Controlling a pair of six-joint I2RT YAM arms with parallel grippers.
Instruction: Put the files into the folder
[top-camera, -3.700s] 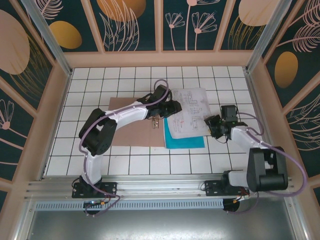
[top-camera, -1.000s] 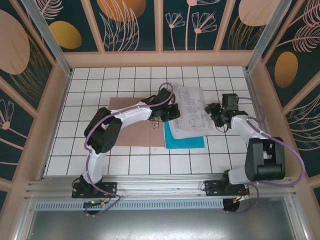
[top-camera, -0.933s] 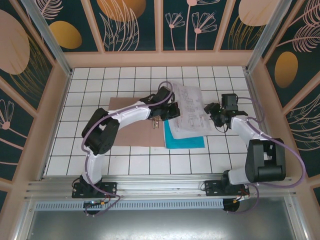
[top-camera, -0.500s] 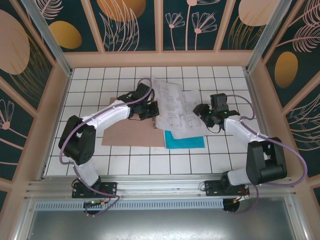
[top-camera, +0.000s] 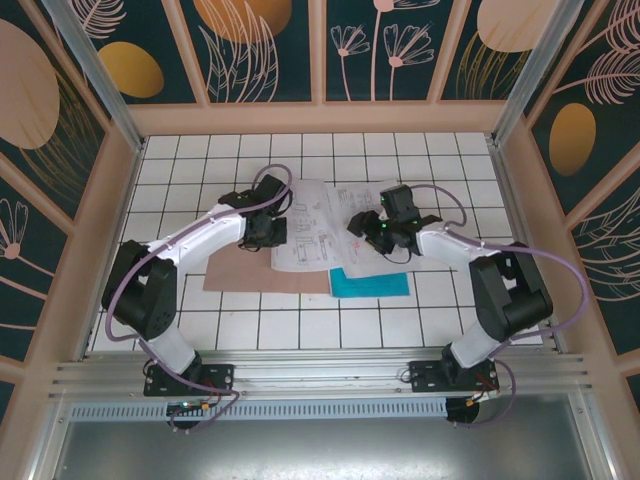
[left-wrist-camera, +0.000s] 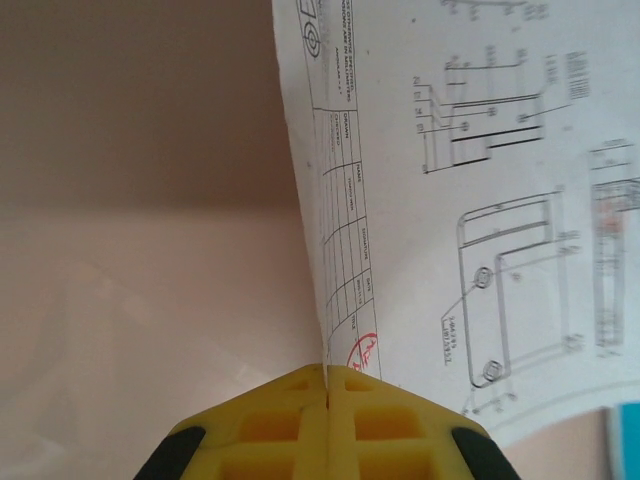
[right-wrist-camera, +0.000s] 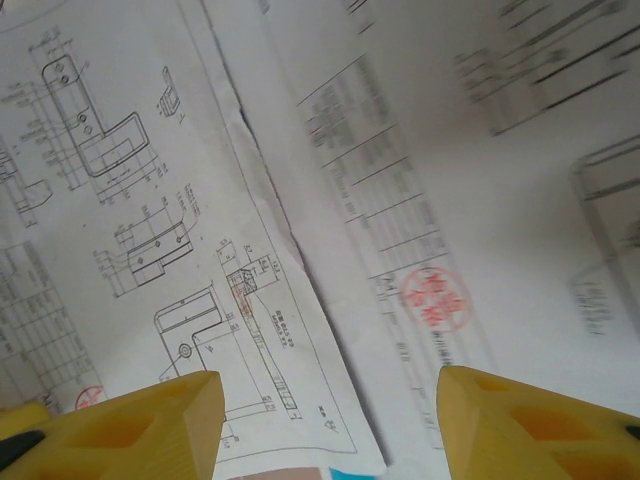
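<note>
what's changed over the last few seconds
The left gripper, shut on the white paper's edge, dragged it left, partly over the folder. The right gripper, open, followed left above the paper. The teal sheet and folder stayed put.

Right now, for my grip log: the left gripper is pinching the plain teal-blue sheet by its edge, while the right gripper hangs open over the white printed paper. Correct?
Not quite. The left gripper is shut on the white printed paper, not the plain teal-blue sheet, as the left wrist view shows. The right gripper does hang open over that paper.
</note>
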